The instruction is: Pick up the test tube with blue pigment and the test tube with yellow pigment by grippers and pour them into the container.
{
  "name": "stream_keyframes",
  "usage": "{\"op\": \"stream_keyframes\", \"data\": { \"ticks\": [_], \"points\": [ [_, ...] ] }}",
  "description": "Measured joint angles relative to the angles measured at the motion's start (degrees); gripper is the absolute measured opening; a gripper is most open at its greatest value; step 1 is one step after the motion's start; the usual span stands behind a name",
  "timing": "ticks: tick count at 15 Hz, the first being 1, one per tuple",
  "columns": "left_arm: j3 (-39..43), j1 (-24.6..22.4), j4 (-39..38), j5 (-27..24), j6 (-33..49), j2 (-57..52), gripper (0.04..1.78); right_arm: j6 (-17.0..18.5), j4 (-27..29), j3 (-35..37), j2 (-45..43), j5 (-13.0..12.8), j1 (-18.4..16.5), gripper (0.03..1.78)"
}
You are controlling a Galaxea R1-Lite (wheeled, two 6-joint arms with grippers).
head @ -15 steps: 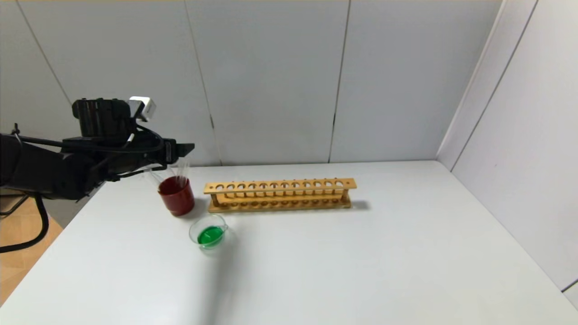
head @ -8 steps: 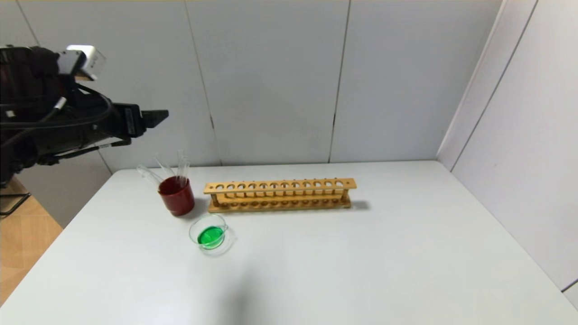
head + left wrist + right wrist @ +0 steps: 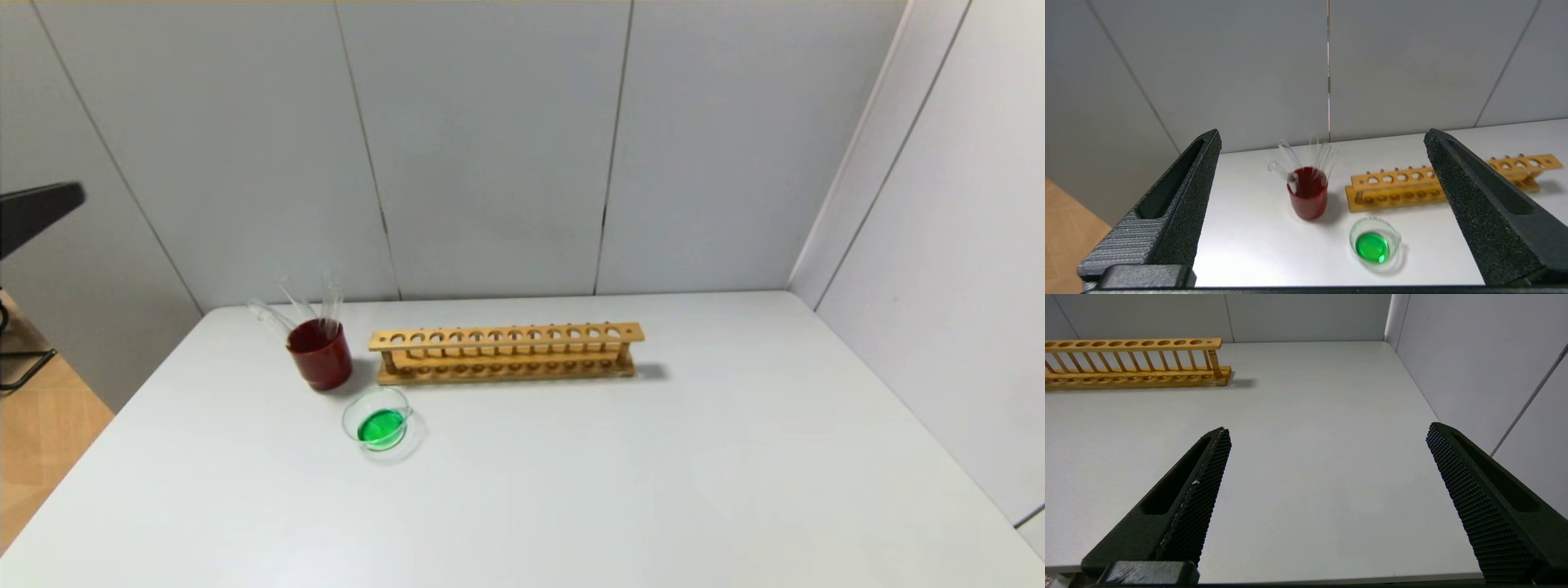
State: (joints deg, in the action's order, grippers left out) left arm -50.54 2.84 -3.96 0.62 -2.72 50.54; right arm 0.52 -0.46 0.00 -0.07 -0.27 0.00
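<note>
Two pincers empty, pigment already in the dish

Nearest to us, the right pincer [image 3: 1327,498] hangs over bare surface [image 3: 653,490] at the robot's near right, its jaws spread wide with nothing between them. The left pincer [image 3: 1323,212] sits off the left edge of the surface, jaws equally wide and empty; in the head view only a dark tip [image 3: 41,208] of it shows.

Next out, the container [image 3: 377,425] rests on the surface just in front of the red cup [image 3: 319,353], holding a shallow pool of green liquid. We judge this thin glass dish light, slick and easily tipped; it needs no handling.

Farther back, several clear tubes [image 3: 1314,157] lean in the red cup, mouths up and fanned apart. We see no tube with blue pigment and none with yellow pigment; the green pool suggests both were poured. Such tubes are light, stiff, slippery and brittle. We would grip one on its upper third, clear of its neighbours, with gentle pressure.

The wooden rack [image 3: 506,353] stands beside the cup, every visible hole empty.

Hard to make out: the tubes' lower ends are hidden inside the opaque cup, so residual liquid cannot be checked. The exact tube count is uncertain, as clear glass blends with the wall.
</note>
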Motion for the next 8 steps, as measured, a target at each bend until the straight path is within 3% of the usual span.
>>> {"op": "stream_keyframes", "data": {
  "ticks": [4, 8],
  "points": [
    [6.56, -0.89, 10.72, -0.62, -0.41, -21.86, 1.75, 0.0, 0.0, 0.0, 0.0, 0.02, 0.0, 1.75],
    [14.54, -2.71, 15.04, -1.61, -0.83, -41.42, 1.75, -0.01, -0.05, 0.0, 0.0, 0.0, 0.0, 1.75]
  ]
}}
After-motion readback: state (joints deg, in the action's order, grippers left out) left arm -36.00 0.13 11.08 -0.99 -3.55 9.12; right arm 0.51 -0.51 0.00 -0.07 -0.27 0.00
